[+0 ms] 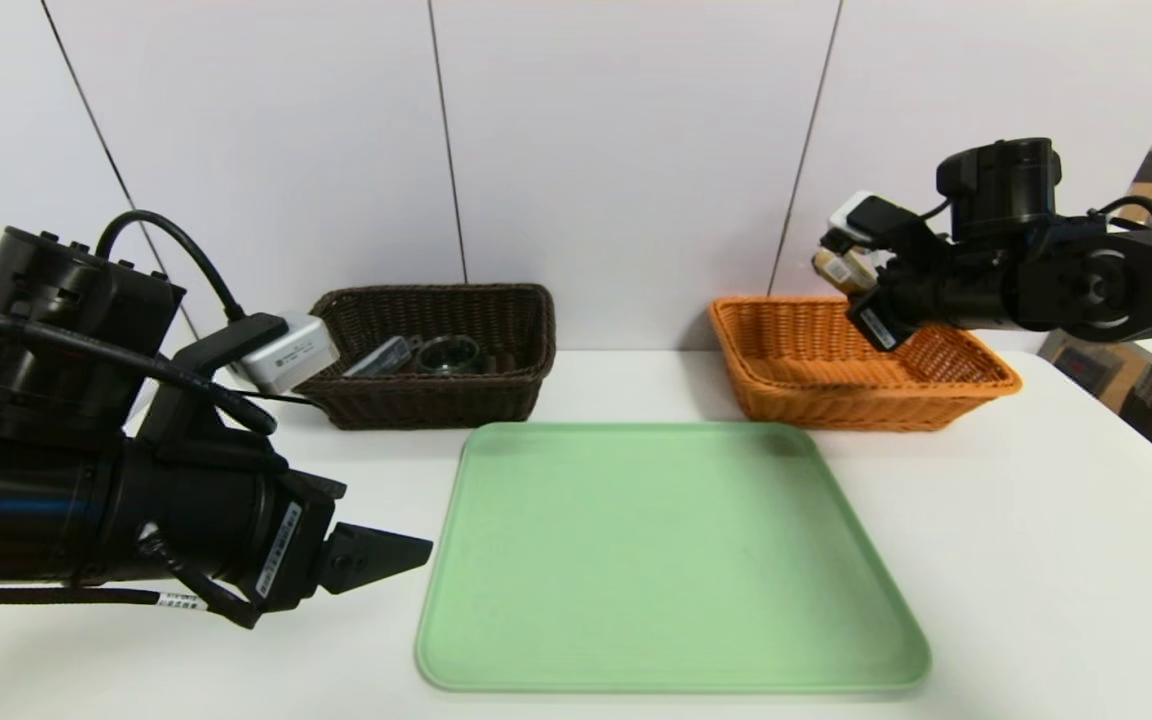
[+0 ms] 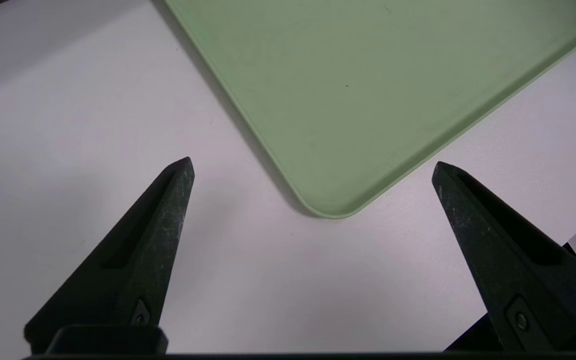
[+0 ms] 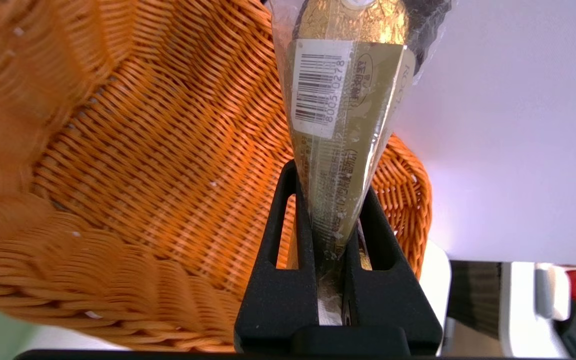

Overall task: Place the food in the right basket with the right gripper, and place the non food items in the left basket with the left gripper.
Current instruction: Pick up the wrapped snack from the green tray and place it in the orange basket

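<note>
The left gripper [image 2: 313, 167] hangs left of the green tray [image 1: 666, 560], jaws wide apart, holding nothing. Behind the tray sit the brown basket [image 1: 436, 400] and orange basket [image 1: 936, 400] — above the latter, the right gripper [image 3: 329, 200] pinches a gold-wrapped snack [image 3: 343, 100].

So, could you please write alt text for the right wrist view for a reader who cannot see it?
The right gripper is shut on a clear-wrapped, gold-foil chocolate packet bearing a barcode label, held above the orange wicker basket. The basket's woven floor looks bare where it shows, and a white wall stands beyond it.
</note>
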You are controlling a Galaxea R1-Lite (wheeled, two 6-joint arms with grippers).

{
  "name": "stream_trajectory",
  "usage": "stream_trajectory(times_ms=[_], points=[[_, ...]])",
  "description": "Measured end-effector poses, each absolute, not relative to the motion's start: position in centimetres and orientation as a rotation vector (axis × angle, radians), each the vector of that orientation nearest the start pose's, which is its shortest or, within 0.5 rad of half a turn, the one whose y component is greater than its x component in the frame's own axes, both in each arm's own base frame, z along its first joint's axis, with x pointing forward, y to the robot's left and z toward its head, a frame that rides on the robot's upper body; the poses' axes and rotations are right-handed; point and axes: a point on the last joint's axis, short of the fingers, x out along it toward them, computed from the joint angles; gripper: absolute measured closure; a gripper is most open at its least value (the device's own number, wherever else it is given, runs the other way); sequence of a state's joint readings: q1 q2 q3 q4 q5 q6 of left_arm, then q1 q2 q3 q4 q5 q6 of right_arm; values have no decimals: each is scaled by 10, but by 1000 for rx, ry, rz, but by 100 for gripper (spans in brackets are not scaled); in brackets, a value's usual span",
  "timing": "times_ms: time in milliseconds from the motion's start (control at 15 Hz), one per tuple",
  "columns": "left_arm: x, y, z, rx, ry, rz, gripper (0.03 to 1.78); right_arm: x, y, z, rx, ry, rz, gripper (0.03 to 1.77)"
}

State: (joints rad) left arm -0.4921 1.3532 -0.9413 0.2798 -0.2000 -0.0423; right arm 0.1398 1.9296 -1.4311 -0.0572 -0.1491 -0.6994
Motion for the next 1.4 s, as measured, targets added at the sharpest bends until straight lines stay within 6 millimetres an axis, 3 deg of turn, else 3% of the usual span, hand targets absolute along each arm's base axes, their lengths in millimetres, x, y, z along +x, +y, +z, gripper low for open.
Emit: stream_trajectory(times_ms=[467,1267,1333,1400], points=[[180,-102,227,62,699,-653,12,395,44,208,-933,441,197,162],[181,-103,225,63,703,-653,12,396,46,204,-945,448,223,162],[181,-102,225,63,705,-652,12,396,46,204,-945,453,226,159],[181,-102,224,63,709,-651,12,396,46,204,-943,452,226,140]])
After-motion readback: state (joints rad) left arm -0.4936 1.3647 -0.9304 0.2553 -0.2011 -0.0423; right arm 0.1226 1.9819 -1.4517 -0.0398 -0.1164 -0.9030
